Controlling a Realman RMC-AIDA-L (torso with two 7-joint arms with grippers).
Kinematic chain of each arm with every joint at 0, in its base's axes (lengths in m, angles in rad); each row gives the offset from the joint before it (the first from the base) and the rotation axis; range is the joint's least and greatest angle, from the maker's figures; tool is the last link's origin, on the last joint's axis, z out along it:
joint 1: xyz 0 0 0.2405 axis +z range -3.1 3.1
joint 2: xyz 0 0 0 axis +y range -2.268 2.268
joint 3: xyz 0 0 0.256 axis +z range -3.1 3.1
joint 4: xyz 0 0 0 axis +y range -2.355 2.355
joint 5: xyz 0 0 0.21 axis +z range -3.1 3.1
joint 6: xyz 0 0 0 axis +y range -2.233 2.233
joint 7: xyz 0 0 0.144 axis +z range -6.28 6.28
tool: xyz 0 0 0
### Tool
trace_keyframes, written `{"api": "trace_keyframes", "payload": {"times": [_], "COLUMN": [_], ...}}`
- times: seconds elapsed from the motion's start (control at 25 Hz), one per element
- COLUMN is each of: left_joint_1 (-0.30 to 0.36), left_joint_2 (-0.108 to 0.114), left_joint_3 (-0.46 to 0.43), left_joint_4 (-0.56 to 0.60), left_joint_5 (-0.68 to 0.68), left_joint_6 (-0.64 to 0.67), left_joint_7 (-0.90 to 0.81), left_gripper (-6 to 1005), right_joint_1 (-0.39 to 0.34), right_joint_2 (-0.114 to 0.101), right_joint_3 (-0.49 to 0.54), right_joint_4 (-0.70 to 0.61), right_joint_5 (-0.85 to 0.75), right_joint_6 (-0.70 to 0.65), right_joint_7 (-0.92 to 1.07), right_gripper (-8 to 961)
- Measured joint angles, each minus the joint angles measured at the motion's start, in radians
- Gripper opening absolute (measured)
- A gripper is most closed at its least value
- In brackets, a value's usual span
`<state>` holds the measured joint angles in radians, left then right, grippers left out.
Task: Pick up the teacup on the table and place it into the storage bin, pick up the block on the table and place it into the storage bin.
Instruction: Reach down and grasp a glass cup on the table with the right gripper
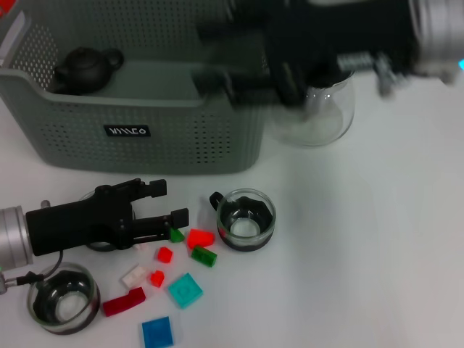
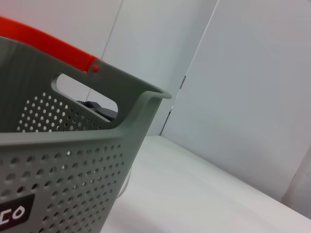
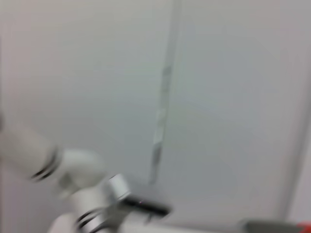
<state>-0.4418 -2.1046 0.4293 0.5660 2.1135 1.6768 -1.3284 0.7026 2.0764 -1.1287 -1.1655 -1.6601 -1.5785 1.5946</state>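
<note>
Across the white worktop (image 1: 377, 239), plain and matte, the storage bin (image 1: 145, 138) stands toward the far left corner, its black logo label facing the near edge; a dark teapot (image 1: 87, 69) sits inside it at the left end. Just beside the bin's right wall stands a glass teapot (image 1: 319, 116), partly hidden by the right gripper (image 1: 217, 54), which hangs blurred above the bin's right end, its fingers spread apart with nothing between them. Near the middle of the worktop a glass teacup (image 1: 246, 220) stands upright, handle toward the bin. The left gripper (image 1: 170, 203) lies low over the worktop by the near left side, its fingers parted and empty, tips just above a scatter of small blocks (image 1: 190, 250) in red, green, white, teal and blue. A second glass cup (image 1: 63, 299) stands at the near left corner. Beyond the bin, the left wrist view shows pale grey wall panels (image 2: 243, 87) meeting the worktop's far edge.
</note>
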Motion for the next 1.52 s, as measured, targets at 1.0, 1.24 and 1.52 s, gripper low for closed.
{"api": "trace_keyframes", "payload": {"times": [1.0, 1.24, 1.52], "left_joint_1": [0.006, 0.006, 0.004], "left_joint_2": [-0.004, -0.006, -0.006], "left_joint_3": [-0.001, 0.0, 0.0], "left_joint_4": [-0.001, -0.003, -0.005], "left_joint_5": [0.008, 0.007, 0.006], "left_joint_6": [-0.013, -0.022, -0.025], "left_joint_7": [0.008, 0.008, 0.008], "left_gripper": [857, 856, 856], "right_joint_1": [0.159, 0.176, 0.2], "right_joint_2": [0.026, 0.029, 0.034], "right_joint_3": [-0.275, -0.439, -0.561], "right_joint_4": [0.119, 0.182, 0.265], "right_joint_5": [-0.656, -0.658, -0.651], "right_joint_6": [-0.01, 0.188, 0.317], "right_joint_7": [0.125, 0.164, 0.174], "right_gripper": [585, 585, 585]}}
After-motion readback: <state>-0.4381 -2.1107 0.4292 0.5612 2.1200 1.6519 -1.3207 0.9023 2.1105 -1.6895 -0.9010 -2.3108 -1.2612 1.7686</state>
